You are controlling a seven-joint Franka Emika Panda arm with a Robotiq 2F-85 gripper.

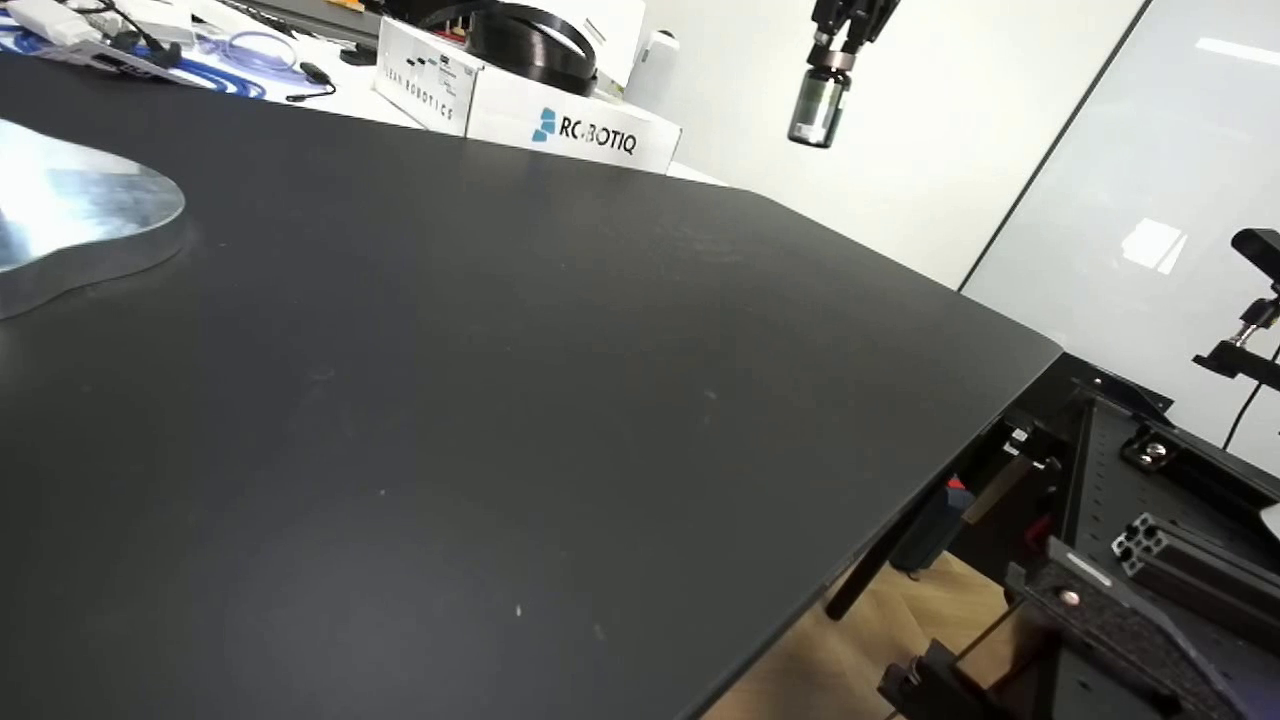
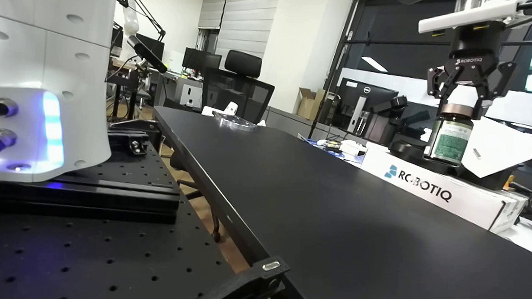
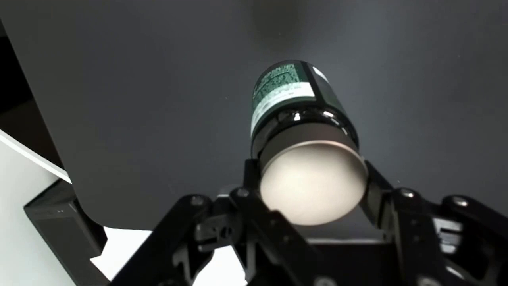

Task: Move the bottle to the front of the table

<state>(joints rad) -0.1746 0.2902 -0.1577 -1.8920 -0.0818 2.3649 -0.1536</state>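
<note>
The bottle [image 2: 451, 140] is dark with a green label and a pale metallic lid. My gripper [image 2: 462, 107] is shut on the lid, with a finger on either side of it. The bottle hangs in the air, slightly tilted, above the black table [image 2: 323, 196]. In an exterior view the bottle [image 1: 818, 106] hangs below the gripper [image 1: 836, 60] at the top, above the level of the table [image 1: 560, 380]. In the wrist view the lid faces the camera between the fingers [image 3: 311, 174], and the bottle [image 3: 283, 93] points away over the tabletop [image 3: 166, 99].
A white box with Robotiq lettering [image 1: 570, 125] stands beyond the table's edge; it also shows in an exterior view [image 2: 427, 191]. A shiny silver curved sheet [image 1: 90, 200] lies on the table. The robot's base [image 2: 39, 88] stands on a perforated black plate [image 2: 94, 258] beside the table.
</note>
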